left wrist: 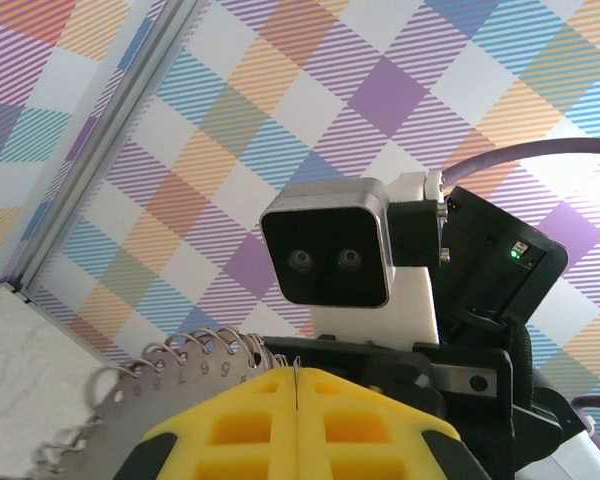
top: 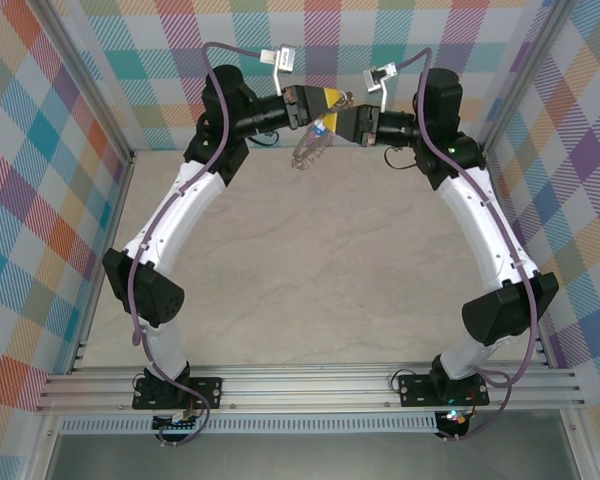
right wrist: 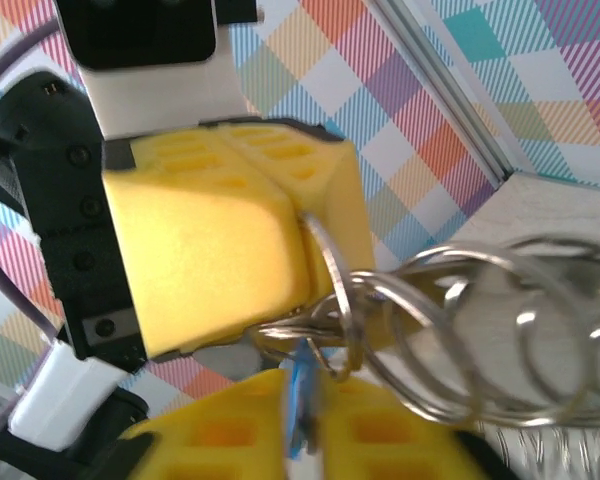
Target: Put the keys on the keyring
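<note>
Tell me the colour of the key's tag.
The tag is blue, clearest in the right wrist view.

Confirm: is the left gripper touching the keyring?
Touching. Left wrist view: the numbered rim of the keyring runs in under the shut yellow fingers of the left gripper. Right wrist view: its wire loops come out of the seam between them.

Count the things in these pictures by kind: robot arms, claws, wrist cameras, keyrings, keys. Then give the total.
White-and-black robot arms: 2, left arm, right arm
Yellow-fingered claws: 2, left claw, right claw
Grey wrist cameras: 2, left wrist camera, right wrist camera
Large grey metal keyring fringed with loops: 1
Small key with blue plastic tag: 1
Total: 8
</note>
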{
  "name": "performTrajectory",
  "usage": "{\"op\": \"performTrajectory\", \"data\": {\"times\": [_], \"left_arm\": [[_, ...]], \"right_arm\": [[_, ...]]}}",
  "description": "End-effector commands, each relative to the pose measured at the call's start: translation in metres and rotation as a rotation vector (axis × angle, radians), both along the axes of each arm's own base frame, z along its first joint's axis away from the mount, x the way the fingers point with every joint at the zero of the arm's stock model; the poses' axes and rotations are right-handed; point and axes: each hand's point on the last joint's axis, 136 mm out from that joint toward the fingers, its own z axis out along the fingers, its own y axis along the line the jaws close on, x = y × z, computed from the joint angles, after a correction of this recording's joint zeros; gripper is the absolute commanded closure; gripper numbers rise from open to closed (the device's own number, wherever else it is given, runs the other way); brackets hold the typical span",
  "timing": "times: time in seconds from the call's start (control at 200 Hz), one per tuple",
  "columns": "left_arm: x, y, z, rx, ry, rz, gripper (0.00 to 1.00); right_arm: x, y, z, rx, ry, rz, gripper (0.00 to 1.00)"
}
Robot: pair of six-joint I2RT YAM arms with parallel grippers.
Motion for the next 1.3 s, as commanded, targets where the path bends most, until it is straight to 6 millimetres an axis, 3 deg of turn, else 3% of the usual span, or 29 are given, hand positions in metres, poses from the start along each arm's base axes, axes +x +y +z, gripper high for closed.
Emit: {"op": "performTrajectory", "data": {"times": [0.0,0.15,0.345,0.5,0.67,0.955,1.295], "left_arm": [[-0.023,0.002,0.036,-0.078,-0.085,-0.005,1.0],[-0.018,0.002,0.035,-0.107,-0.069,0.001,1.0],[-0.013,0.001,0.036,-0.135,-0.056,0.004,1.0],[-0.012,0.001,0.04,-0.152,-0.061,-0.002,1.0],[-0.016,0.001,0.045,-0.177,-0.069,-0.021,1.0],[-0.02,0.001,0.05,-0.208,-0.067,-0.053,1.0],[-0.024,0.001,0.051,-0.213,-0.067,-0.071,1.0]], "right_arm": [[-0.021,0.0,0.004,-0.02,-0.028,0.022,0.7],[-0.028,-0.021,0.006,-0.016,-0.03,-0.018,0.54],[-0.056,-0.04,0.037,0.003,-0.115,-0.01,0.43],[-0.064,-0.06,0.054,0.006,-0.177,-0.056,0.43],[-0.044,-0.076,0.065,0.035,-0.194,-0.165,0.44],[-0.016,-0.071,0.08,0.133,-0.167,-0.169,0.52],[-0.011,-0.058,0.087,0.166,-0.172,-0.139,0.59]]}}
